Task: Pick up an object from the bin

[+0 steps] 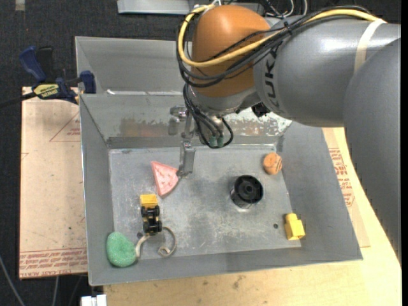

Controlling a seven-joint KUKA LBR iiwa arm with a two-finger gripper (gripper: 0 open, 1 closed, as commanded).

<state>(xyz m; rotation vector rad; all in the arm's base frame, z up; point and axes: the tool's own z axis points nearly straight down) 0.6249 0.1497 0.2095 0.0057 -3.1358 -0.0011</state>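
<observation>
My gripper (185, 167) hangs below the orange wrist cover, in the back middle of the bin, low over the floor. Its tip stands just right of a pink triangular slice with dark specks (164, 177), close to the slice's upper right edge or touching it. A small yellow and black toy vehicle (150, 213) lies a little in front of the slice. Nothing shows in the gripper.
A black round cup-like piece (246, 190) sits mid-right, an orange lump (273, 163) behind it. A yellow block (294, 226) lies at the front right. A green blob (120, 249) and a bent metal ring (167, 245) lie at the front left. The arm spans the upper right.
</observation>
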